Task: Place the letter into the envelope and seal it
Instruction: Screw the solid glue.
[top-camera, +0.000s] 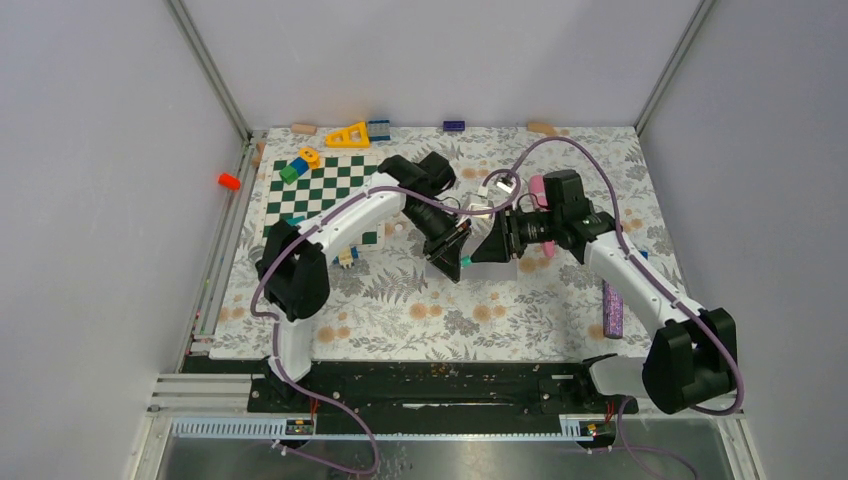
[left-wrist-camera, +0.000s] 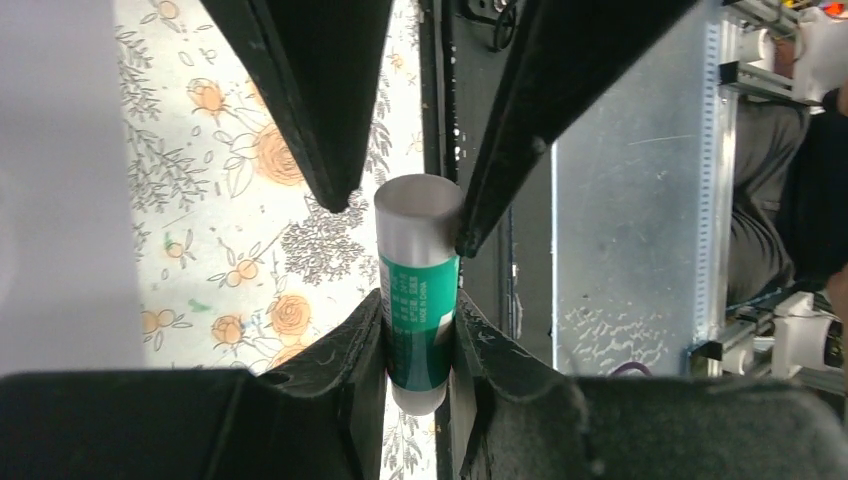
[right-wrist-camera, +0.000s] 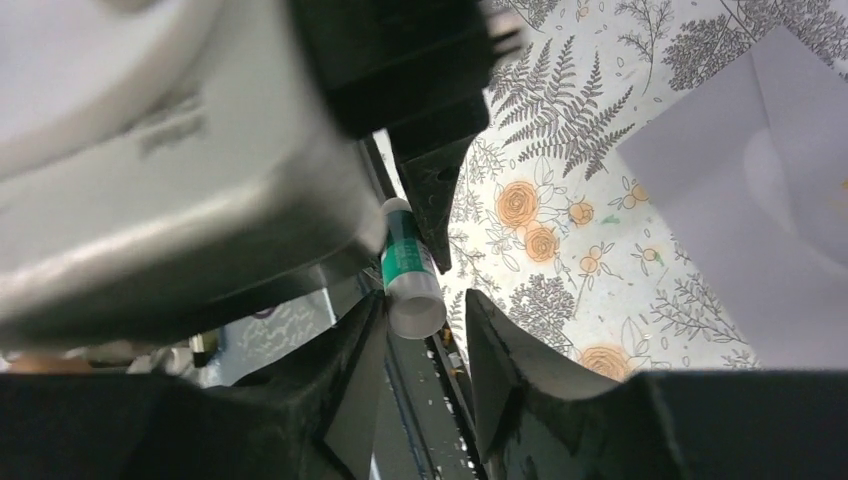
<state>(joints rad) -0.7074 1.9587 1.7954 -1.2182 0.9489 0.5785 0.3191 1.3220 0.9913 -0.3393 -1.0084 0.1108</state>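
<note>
Bases of both arms sit at the near edge. A purple bar (top-camera: 612, 310) lies on the floral mat (top-camera: 400, 310) near the R arm.

Mid-table the two wrists meet nose to nose over a glue stick (left-wrist-camera: 418, 300), held in the air betw. them. L gripper (left-wrist-camera: 420, 318) is pinched tight on the green body, pads pressed in on both sides, prob. as the anchor hand so the stick can't turn. R gripper (right-wrist-camera: 425, 305) straddles the white cap (left-wrist-camera: 415, 215) w/ jaws slack: one tip touches it and the other stands off, so no real grip. Looks like a cap-pull setup, ready for gluing the flap.

Envelope (right-wrist-camera: 760, 200) lies flat on the mat just beside and below the grippers, mid-table; the top view mostly hides it. Can't tell if the letter is inside.

Farther back L is a chessboard (top-camera: 330, 190), w/ toy blocks, e.g. a yellow triangle (top-camera: 348, 135), along the far edge.
</note>
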